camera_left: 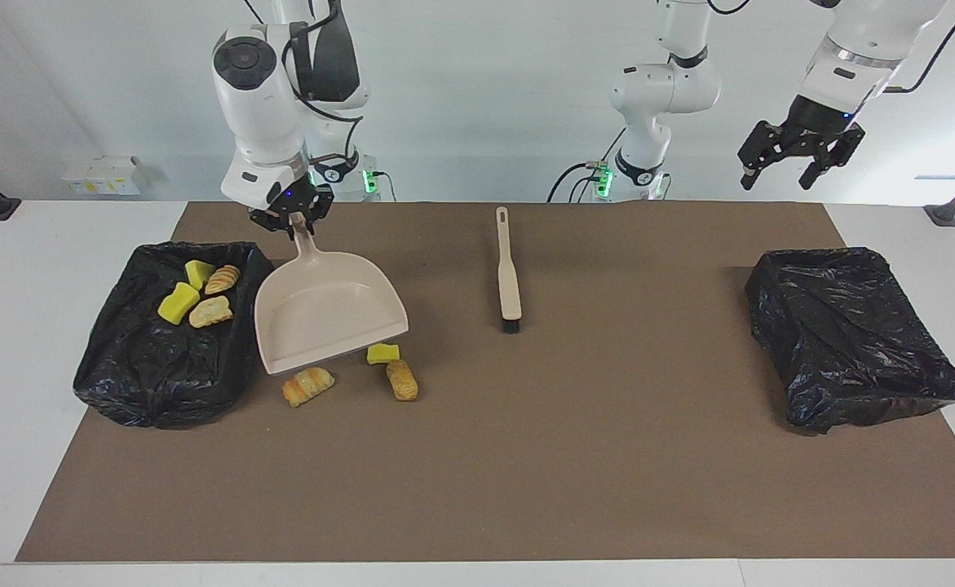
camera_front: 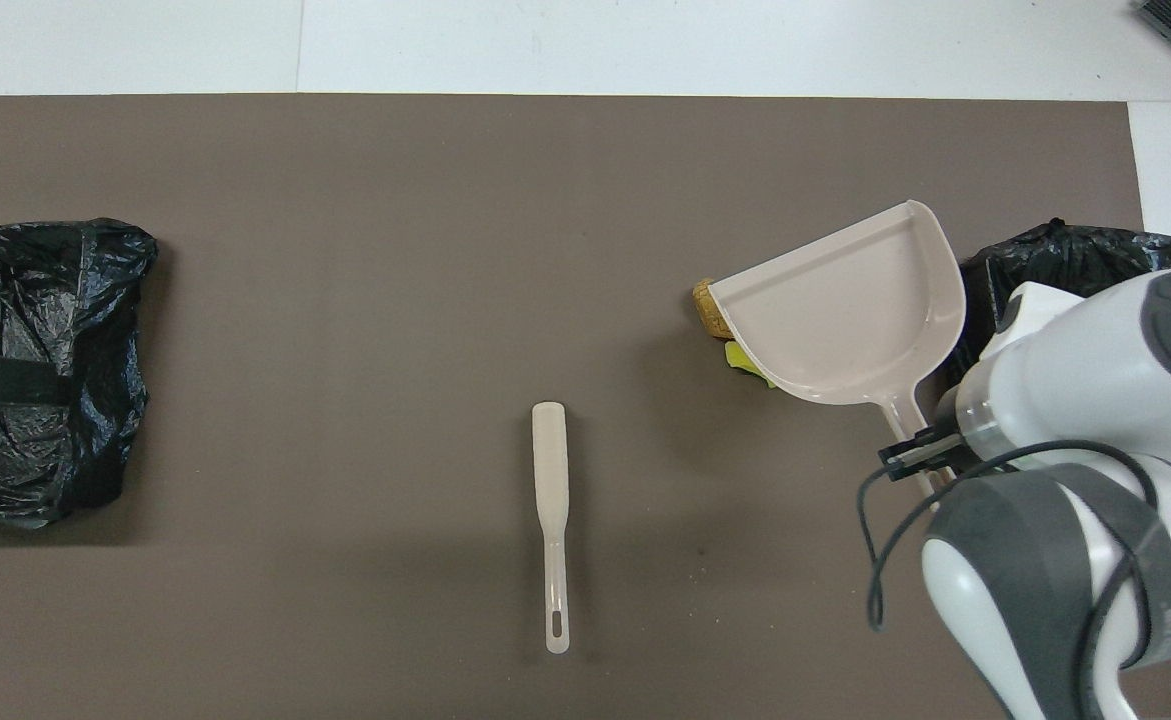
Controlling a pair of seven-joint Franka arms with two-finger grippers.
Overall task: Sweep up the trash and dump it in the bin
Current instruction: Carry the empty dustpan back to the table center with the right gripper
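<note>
Trash: 4 pcs, spongy yellow chunks [camera_left: 178, 302] + ridged tan lumps [camera_left: 210, 311], lying in crinkled black-lined bin [camera_left: 151, 383]; 3 pcs [camera_left: 308, 386] sitting on brown mat at 6 o'clock of smooth beige plastic dustpan [camera_left: 326, 314]. R gripper [camera_left: 291, 218] pinching dustpan handle. L gripper [camera_left: 799, 159] hanging w/ fingers spread, holding nothing, high above 2nd bin [camera_left: 852, 334]. Slim beige brush [camera_left: 508, 273] lying mid-mat.
</note>
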